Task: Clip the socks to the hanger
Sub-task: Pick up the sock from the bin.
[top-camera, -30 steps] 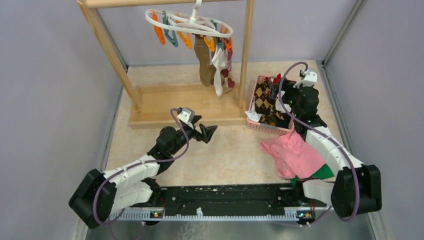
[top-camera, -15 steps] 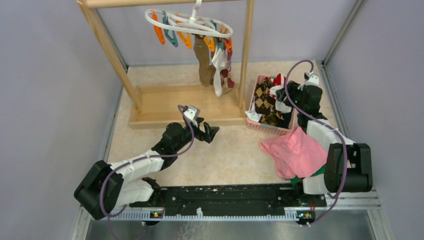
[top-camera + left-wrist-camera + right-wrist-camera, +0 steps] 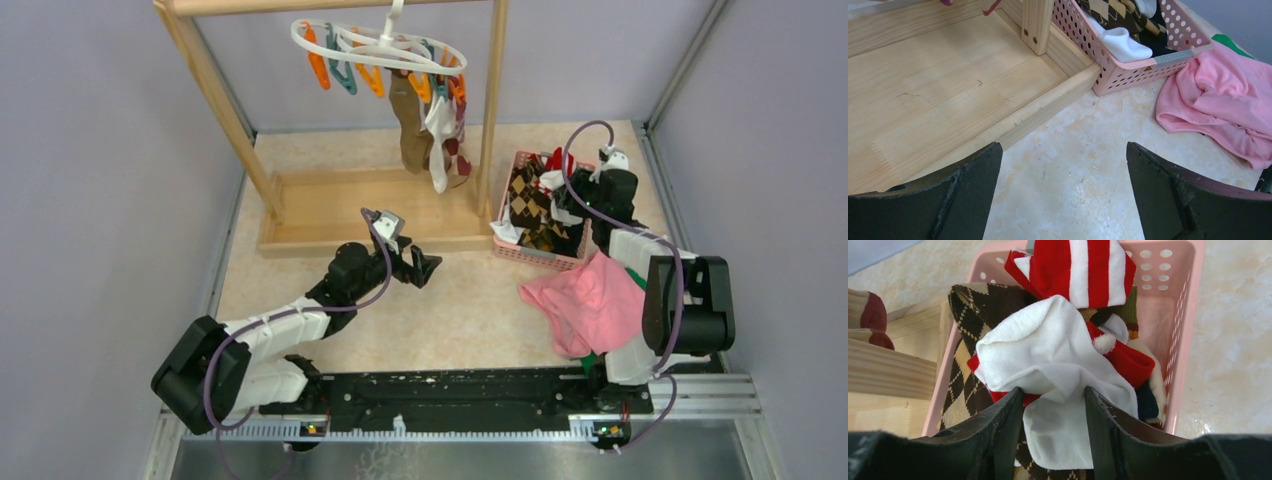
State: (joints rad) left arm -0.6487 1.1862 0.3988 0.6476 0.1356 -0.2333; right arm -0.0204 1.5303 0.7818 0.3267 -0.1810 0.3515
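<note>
Overall, the beige, speckled table point(image 3: 470, 300) carries a pale wooden rack point(image 3: 330, 205), a shallow plank tray with slanted posts and a top bar. The hanger point(image 3: 378, 44), a white plastic oval ring, hangs by its hook from that bar, with orange and teal clips dangling beneath.

Left arm point(image 3: 290, 325): it is stretched low across the table toward the rack's near edge, wrist level. The left gripper point(image 3: 425, 265) hovers above bare table just in front of the tray, its dark, rough-faced fingers point(image 3: 968, 195) spread wide with nothing between them.

Right arm point(image 3: 650, 290): it is folded sharply, forearm running up the right side and wrist bent in over the pink basket point(image 3: 540, 255).

A crumpled pink cloth point(image 3: 590, 305) lies on the table beside the basket's near end. The basket is perforated plastic, rectangular, and heaped with socks.

Three socks hang clipped at the hanger's right side: an olive-brown sock point(image 3: 410, 125), a hanging white sock point(image 3: 437, 140) and a tan and maroon sock point(image 3: 455, 150).

In the basket, a brown argyle sock point(image 3: 960, 370) lies at the left and a red-and-white striped sock point(image 3: 1073, 270) at the far end.

The right gripper point(image 3: 1053, 392) is closing on a soft white knit sock point(image 3: 1048, 350) atop the heap, the fabric bunched and touching both fingers.
</note>
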